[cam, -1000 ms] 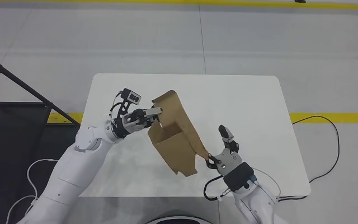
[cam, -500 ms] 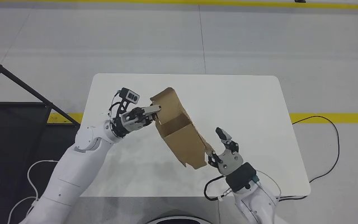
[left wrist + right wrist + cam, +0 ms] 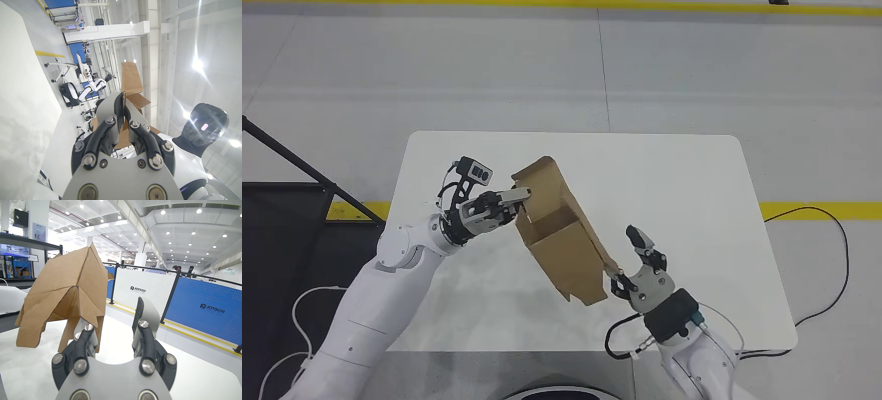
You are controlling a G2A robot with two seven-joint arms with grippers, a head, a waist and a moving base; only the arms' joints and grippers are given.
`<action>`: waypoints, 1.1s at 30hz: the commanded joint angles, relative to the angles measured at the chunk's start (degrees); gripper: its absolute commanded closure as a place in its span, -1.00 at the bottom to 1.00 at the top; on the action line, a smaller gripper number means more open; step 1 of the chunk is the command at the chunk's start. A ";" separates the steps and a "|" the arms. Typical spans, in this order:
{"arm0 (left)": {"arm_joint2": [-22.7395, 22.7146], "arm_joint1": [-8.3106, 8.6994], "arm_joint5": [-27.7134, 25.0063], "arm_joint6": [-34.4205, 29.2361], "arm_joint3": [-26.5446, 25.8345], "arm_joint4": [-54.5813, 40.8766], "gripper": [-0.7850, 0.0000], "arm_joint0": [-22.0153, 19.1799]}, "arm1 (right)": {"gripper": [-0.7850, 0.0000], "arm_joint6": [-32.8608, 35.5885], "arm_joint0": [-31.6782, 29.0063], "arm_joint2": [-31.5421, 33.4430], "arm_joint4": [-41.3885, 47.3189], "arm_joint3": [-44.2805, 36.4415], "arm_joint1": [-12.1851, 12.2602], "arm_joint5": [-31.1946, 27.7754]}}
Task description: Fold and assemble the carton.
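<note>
Right, the brown carton [image 3: 560, 235] sits over the middle of the white surface [image 3: 682, 180], half opened into a tube. Looking down on it, its long axis runs from about 11 o'clock to about 5 o'clock. At the 10 o'clock end the left gripper [image 3: 519, 197] has it, and from that wrist you can see the fingers [image 3: 132, 111] pressed together on a thin edge of cardboard, with the rest of the carton [image 3: 131, 75] rising beyond them. So that end is pinned. Now look at the 5 o'clock end, where the right gripper [image 3: 630, 265] waits just beside the lower corner. Its fingers [image 3: 143, 311] stand well apart with nothing between them, and one of them sits right against the carton's corner, though I can't tell if it actually touches. From that wrist the carton [image 3: 75, 281] is tilted, with its loose flaps [image 3: 28, 332] hanging down toward the surface, folded but not tucked. Whether they rest on it I can't say. Here is what matters for the next move. From the open right fingers the carton lies toward 10 or 11 o'clock, end-on along its long axis, and the right arm is plainly nearer to those dangling flaps. My guess is that the right arm has to push or pinch a flap inward while the left braces the far end. If that push lands off-centre, the half-formed tube could twist in the left fingers' hold.
</note>
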 commanded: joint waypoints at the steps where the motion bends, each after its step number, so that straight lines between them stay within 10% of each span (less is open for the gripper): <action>1: -0.07 -0.08 0.07 -0.14 0.02 0.14 1.00 0.00 | -0.21 0.06 0.01 0.05 0.05 -0.13 -0.01 -0.28; 20: -1.01 -0.88 0.73 -0.75 0.24 0.67 1.00 0.19 | -0.19 -0.15 0.62 2.03 3.80 0.22 0.26 -7.83; 33: -1.59 -1.35 0.94 -1.67 0.52 1.09 1.00 0.26 | 0.52 -0.04 0.82 1.58 3.06 0.41 0.00 -6.46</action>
